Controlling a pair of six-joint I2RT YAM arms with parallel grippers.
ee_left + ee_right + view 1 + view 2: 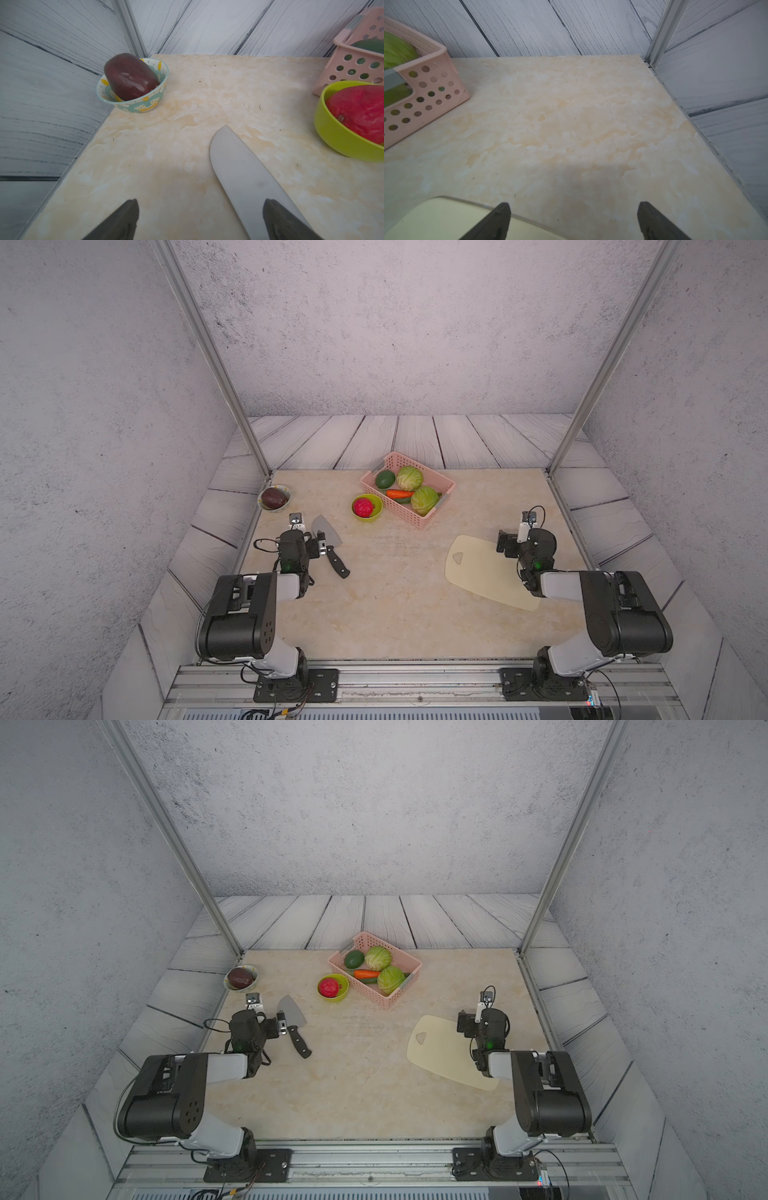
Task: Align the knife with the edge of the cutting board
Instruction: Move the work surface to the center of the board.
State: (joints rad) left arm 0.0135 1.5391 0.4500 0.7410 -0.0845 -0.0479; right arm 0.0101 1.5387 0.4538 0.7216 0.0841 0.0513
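The knife [328, 533] lies flat on the left of the tabletop, its grey blade pointing to the back and its black handle [338, 563] to the front; it also shows in a top view [292, 1011]. My left gripper [316, 546] hovers open at the blade's heel. In the left wrist view the blade [245, 176] passes under one of the fingertips [272, 212], and nothing is held. The cream cutting board [482, 574] lies skewed on the right. My right gripper [505, 544] stands open over its far corner [442, 218], apart from it.
A pink basket [417, 519] of vegetables stands at the back middle. A green bowl [376, 515] with a red fruit sits just in front of it, near the knife tip. A patterned bowl [286, 491] with a dark fruit sits in the back left corner. Metal posts mark the corners.
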